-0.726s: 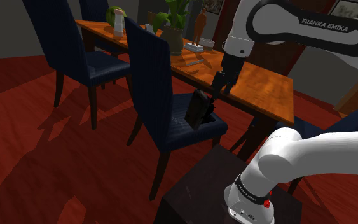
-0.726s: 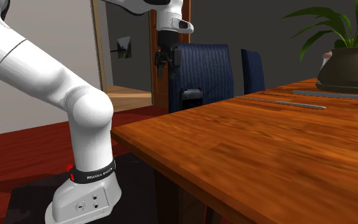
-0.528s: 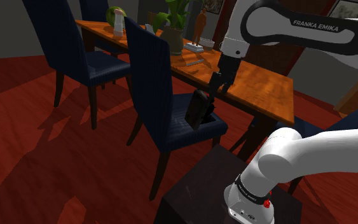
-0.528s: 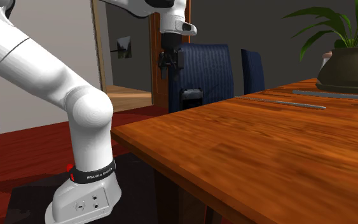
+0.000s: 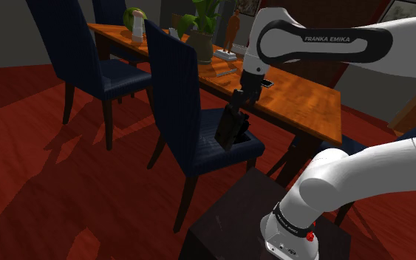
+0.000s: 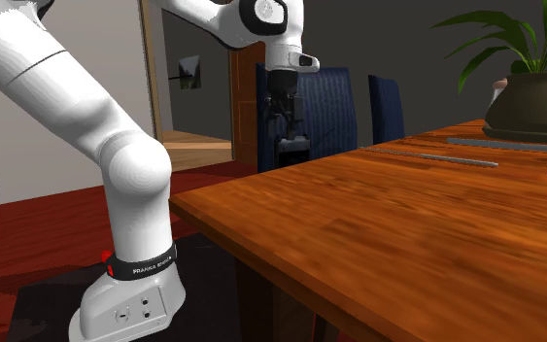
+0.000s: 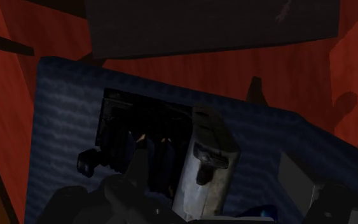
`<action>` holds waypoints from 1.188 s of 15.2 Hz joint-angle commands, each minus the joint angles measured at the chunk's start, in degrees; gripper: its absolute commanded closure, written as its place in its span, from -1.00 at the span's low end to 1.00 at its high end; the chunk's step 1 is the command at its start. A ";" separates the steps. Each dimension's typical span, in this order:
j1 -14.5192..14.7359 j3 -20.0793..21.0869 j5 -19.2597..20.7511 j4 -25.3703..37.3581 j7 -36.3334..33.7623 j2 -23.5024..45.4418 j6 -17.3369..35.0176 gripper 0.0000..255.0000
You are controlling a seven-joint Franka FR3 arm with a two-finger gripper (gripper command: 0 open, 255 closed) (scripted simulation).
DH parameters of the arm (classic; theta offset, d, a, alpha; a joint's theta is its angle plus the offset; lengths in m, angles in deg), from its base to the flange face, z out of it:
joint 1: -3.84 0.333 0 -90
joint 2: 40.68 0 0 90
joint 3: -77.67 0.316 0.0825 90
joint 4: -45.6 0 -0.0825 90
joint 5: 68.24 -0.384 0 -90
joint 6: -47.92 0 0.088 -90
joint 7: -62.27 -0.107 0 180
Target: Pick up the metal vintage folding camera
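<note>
While hanging with gripper [image 5: 236,105] released just above the dark folding camera [image 5: 232,130], standing on the near blue chair seat [image 5: 206,151] beside the worktop [image 5: 302,103], risks toppling it off the seat if lowered off-centre.

The arm [image 5: 313,46] has lowered its jaws close above the folding camera [image 5: 232,127].
</note>
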 commanded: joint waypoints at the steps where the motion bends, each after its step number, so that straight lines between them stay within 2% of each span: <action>1: 0.01 0.04 0.03 -1.55 -0.15 0.16 1.75 -1.00; 5: 0.00 -0.01 0.08 -3.38 -0.21 0.39 3.81 -1.00; 6: 0.01 0.02 0.06 -3.59 -0.25 0.21 3.84 1.00; 15: -0.01 -0.01 0.08 -3.38 -0.21 0.39 3.81 1.00; 18: 0.01 0.05 0.01 -1.24 -0.13 0.13 1.41 1.00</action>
